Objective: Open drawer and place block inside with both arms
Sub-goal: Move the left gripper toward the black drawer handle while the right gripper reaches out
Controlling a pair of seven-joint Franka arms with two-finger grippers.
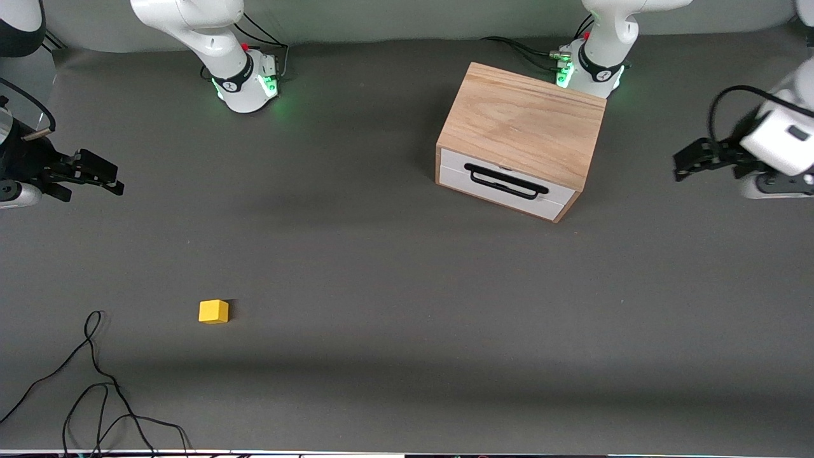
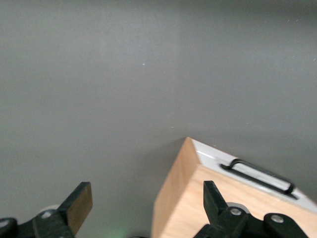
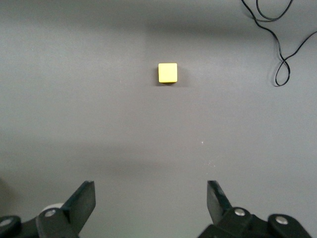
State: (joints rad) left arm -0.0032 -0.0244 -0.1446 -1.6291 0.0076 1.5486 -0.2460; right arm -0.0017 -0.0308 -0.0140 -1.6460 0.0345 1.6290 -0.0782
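The light oak cabinet (image 1: 528,121) stands toward the left arm's end of the table, near that arm's base. Its white drawer (image 1: 502,186) with the black bar handle (image 1: 505,181) is shut and faces the front camera. The cabinet (image 2: 198,198) and handle (image 2: 260,173) show in the left wrist view. The yellow block (image 1: 213,311) lies on the table toward the right arm's end, nearer the front camera; it also shows in the right wrist view (image 3: 167,72). My left gripper (image 1: 682,164) is open and empty, up beside the cabinet. My right gripper (image 1: 113,179) is open and empty, up over the table's right-arm end.
A black cable (image 1: 95,381) loops on the grey table (image 1: 381,286) near the front edge, toward the right arm's end, close to the block; it also shows in the right wrist view (image 3: 277,39). The arm bases (image 1: 248,83) glow green along the table's back edge.
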